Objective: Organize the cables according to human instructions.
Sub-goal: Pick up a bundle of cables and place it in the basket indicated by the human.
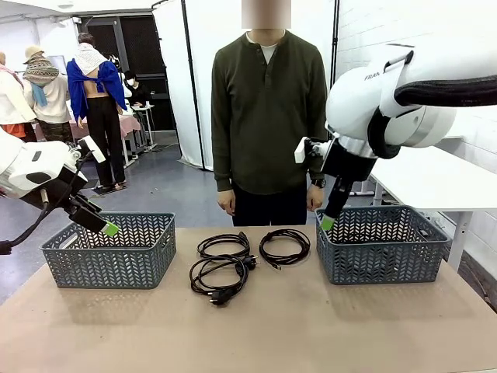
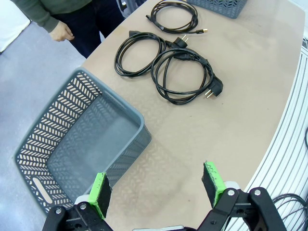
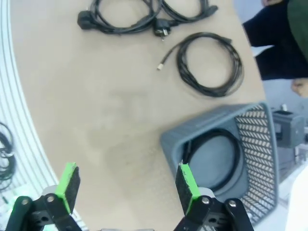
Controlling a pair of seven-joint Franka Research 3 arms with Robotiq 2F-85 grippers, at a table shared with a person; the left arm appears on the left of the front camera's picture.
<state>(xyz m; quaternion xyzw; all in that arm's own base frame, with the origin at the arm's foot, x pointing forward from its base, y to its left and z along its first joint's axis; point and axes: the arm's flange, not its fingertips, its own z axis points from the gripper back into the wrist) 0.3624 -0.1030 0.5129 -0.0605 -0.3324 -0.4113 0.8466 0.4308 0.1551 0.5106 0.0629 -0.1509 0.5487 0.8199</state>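
Three cables lie coiled on the table between two baskets: one coil (image 1: 224, 245) at the back, one (image 1: 219, 277) in front of it, and a thinner one (image 1: 285, 247) to their right. Another cable (image 3: 237, 156) lies inside the right basket (image 1: 380, 245). My left gripper (image 1: 105, 225) hangs open over the near rim of the left basket (image 1: 109, 250), holding nothing; the left wrist view shows this gripper (image 2: 156, 185) with its jaws wide apart. My right gripper (image 1: 330, 217) is open and holding nothing by the right basket's left rim; the right wrist view has the gripper (image 3: 127, 185) above that rim (image 3: 168, 139).
The person (image 1: 268, 116) stands at the far edge behind the cables, hands down at the sides. In the left wrist view the left basket (image 2: 72, 144) holds nothing. A white table (image 1: 435, 179) stands at the right. Bare tabletop (image 1: 248, 334) spreads in front of the cables.
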